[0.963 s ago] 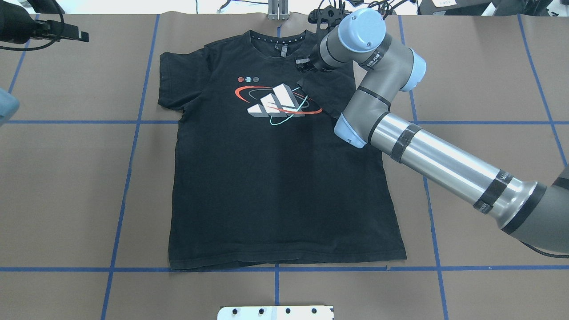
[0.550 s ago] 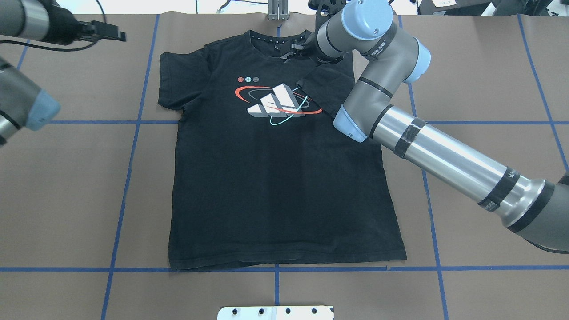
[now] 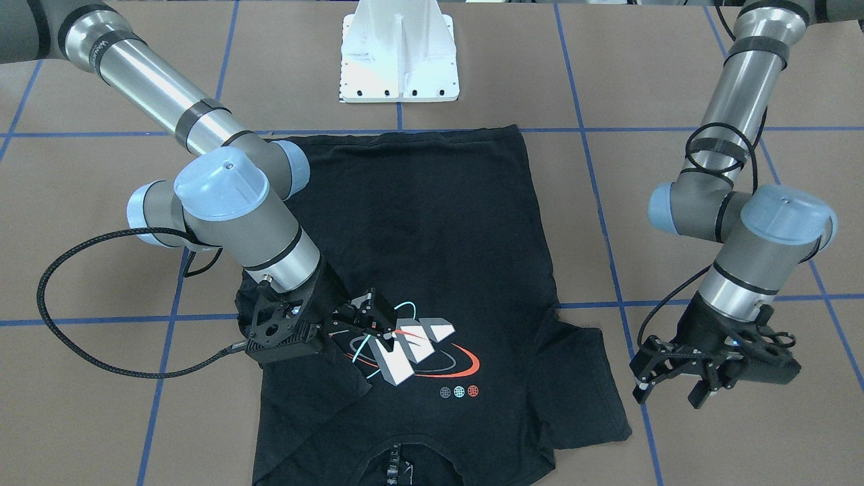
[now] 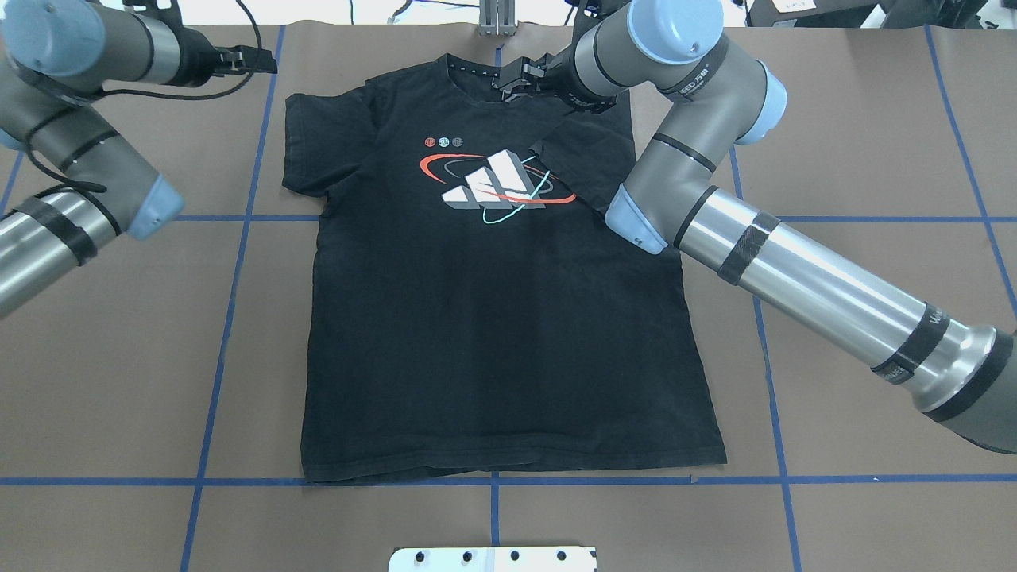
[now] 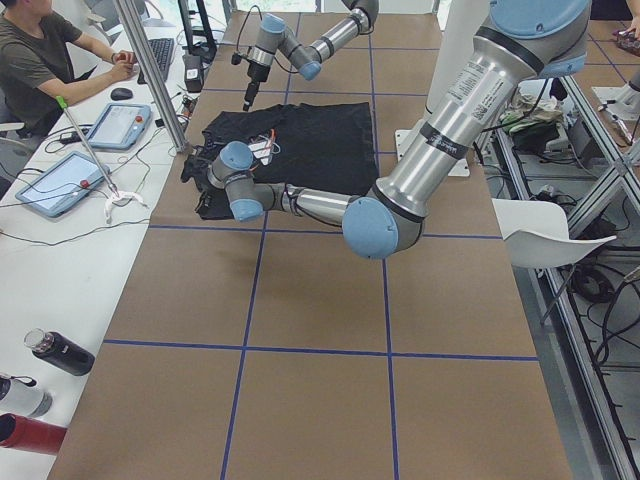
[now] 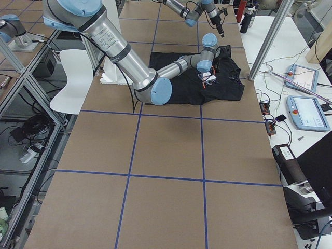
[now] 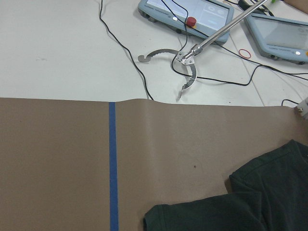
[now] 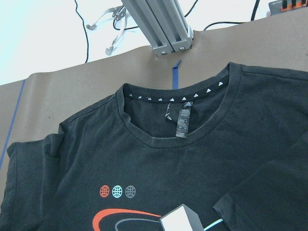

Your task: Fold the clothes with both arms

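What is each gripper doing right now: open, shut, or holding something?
Left gripper: open, empty, over the table beside the shirt.
Right gripper: looks open, empty, above the shirt's print.

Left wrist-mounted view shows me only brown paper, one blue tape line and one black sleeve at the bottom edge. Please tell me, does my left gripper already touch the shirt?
Observer: No. The left gripper hangs beside that sleeve, over the bare paper and off the T-shirt, with its jaws open.
Operator: Thank you. And the sleeve on the other side, does it lie flat as well?
Observer: No. The other sleeve lies folded inward over the chest, and its corner reaches the logo.
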`<state>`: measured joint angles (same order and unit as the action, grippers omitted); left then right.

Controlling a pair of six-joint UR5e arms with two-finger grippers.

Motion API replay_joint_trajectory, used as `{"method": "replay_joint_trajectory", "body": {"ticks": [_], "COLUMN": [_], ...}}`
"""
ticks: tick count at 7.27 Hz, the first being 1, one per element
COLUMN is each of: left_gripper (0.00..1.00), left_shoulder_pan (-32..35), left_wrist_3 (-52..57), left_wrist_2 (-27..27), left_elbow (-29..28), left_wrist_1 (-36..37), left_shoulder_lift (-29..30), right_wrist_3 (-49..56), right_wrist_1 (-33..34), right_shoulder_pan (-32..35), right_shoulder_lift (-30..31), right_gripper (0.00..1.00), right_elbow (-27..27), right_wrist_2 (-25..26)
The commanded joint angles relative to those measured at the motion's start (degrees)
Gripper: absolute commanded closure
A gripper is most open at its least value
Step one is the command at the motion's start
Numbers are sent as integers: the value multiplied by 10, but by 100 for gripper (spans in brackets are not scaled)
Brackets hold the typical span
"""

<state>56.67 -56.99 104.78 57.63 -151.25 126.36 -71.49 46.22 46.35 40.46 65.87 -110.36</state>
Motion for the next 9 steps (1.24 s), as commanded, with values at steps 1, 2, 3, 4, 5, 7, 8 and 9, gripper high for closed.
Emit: {"method": "replay_joint_trajectory", "body": {"ticks": [1,2,3,4,5,7,8,9], "left_gripper": [8,8,10,11,14,27,30,30], "left_shoulder_pan": [-27,-31,-39,-40,-42,-44,-44,-44], "left_wrist_3": [-1,0,0,0,-1,0,0,1], "left_wrist_2": [-39,-45,-51,-52,-52,-52,-52,-53], "left_elbow": [-84,-121,-167,-178,-179,-190,-197,-211], "left_wrist_1": [-17,-39,-84,-88,-88,-89,-89,-91], "left_shoulder_lift": [42,56,65,72,78,80,86,95], "right_wrist_3": [-3,-2,-2,-2,-2,-1,-1,-1], "right_wrist_1": [-1,-1,-2,-2,-2,-2,-2,-3], "right_shoulder_pan": [0,0,0,1,1,1,1,1], "right_shoulder_lift": [5,5,5,5,5,6,7,7], "right_gripper": [0,0,0,0,0,0,0,0], "right_elbow": [8,8,8,8,8,8,8,8], "right_wrist_2": [2,3,3,3,3,3,3,3]}}
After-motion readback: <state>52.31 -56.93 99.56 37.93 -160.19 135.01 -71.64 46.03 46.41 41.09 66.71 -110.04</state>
